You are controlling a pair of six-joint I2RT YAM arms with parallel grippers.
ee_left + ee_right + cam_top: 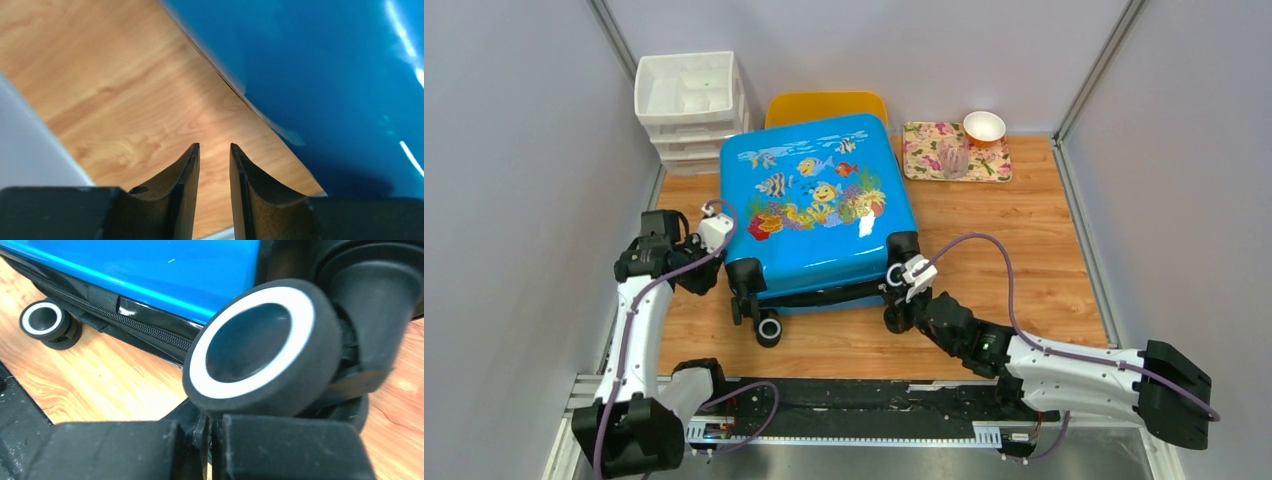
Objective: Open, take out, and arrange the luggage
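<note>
1. The blue fish-print suitcase [819,190] lay flat on the wooden bench [1024,240], printed lid up. Its zipper [145,327], ahead of the right tool and to its left, looked closed.
2. The right tool [210,422] was closed, its tips together just under a black caster wheel [255,345]. Whether anything thin was pinched could not be told. Pushing on from there would likely strike the wheel. The wheel probably swivels and rolls, so the case could slide away from the tool instead of opening.
3. The left tool [215,150] stood slightly open and empty over bare bench, with the suitcase's glossy side close ahead and to its right. That shell looked smooth and curved, so closing on it would probably slip off without a hold.
4. No zipper pull showed near either tool. Lifting the lid against a shut zipper could drag the whole case, perhaps into the yellow tub [824,105] beyond it.
</note>
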